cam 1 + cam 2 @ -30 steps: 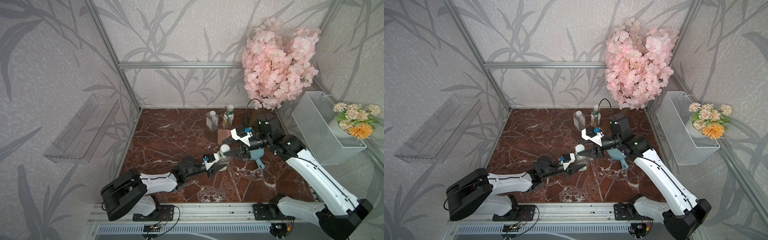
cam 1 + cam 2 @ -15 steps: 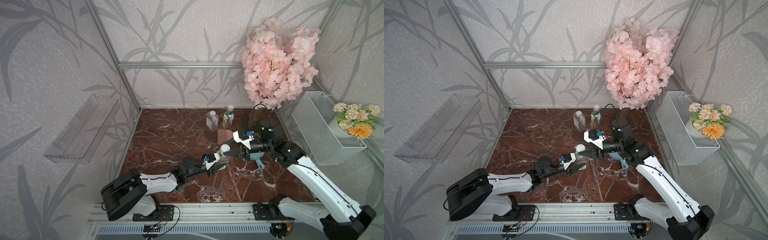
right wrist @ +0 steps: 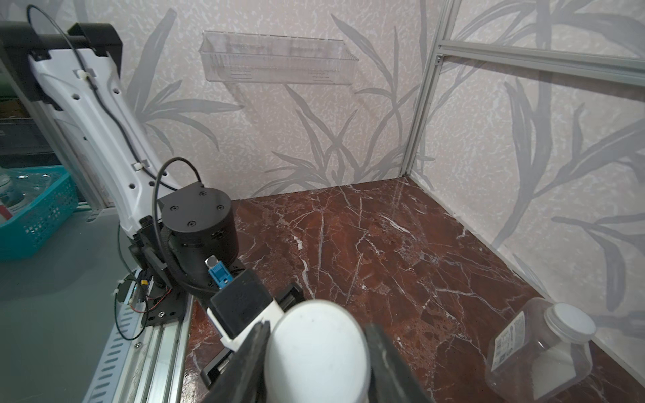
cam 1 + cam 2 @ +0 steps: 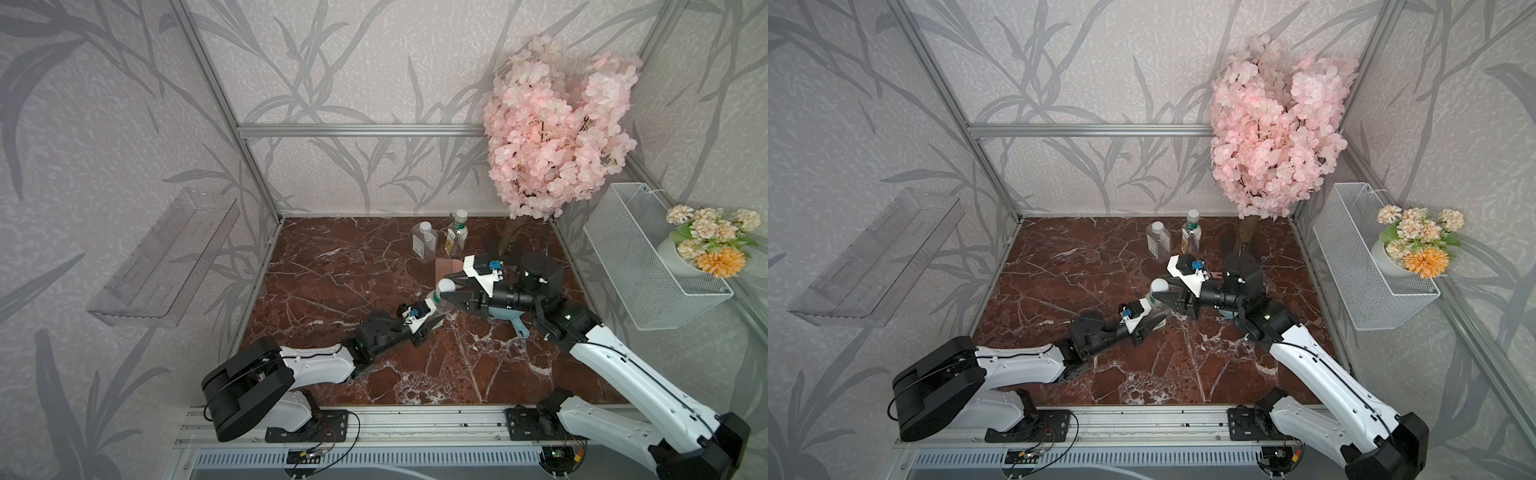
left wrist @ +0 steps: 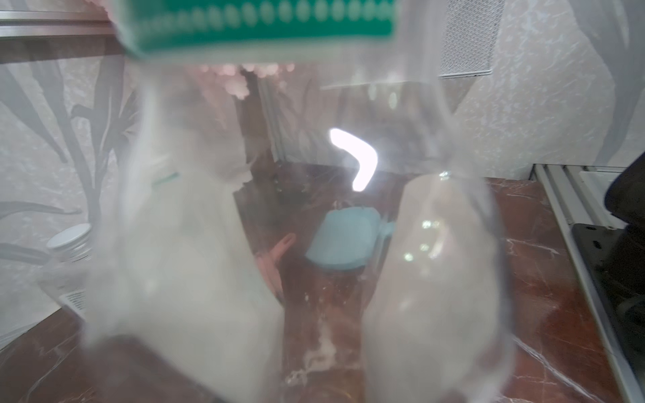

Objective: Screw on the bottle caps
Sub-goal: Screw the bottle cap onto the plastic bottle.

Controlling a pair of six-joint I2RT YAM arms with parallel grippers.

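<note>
Already square bottle (image 4: 424, 243) and rear round bottle (image 4: 457, 233) stood capped; right gripper (image 4: 452, 286) clenched last cap (image 3: 316, 345) atop third bottle (image 4: 442, 306), grasped by left gripper (image 4: 434, 319).

I see a glossy marble tabletop (image 4: 332, 291), a smooth matt plastic cap (image 3: 316, 345), a clear shiny plastic bottle (image 5: 436, 261), a matt metal frame (image 4: 357, 130), and a wire-mesh basket (image 4: 636, 257) on the right.

Central bottle (image 4: 435, 302) wears white cap (image 4: 446, 286); square bottle (image 4: 424, 246), round bottle (image 4: 457, 237) stand capped behind.
</note>
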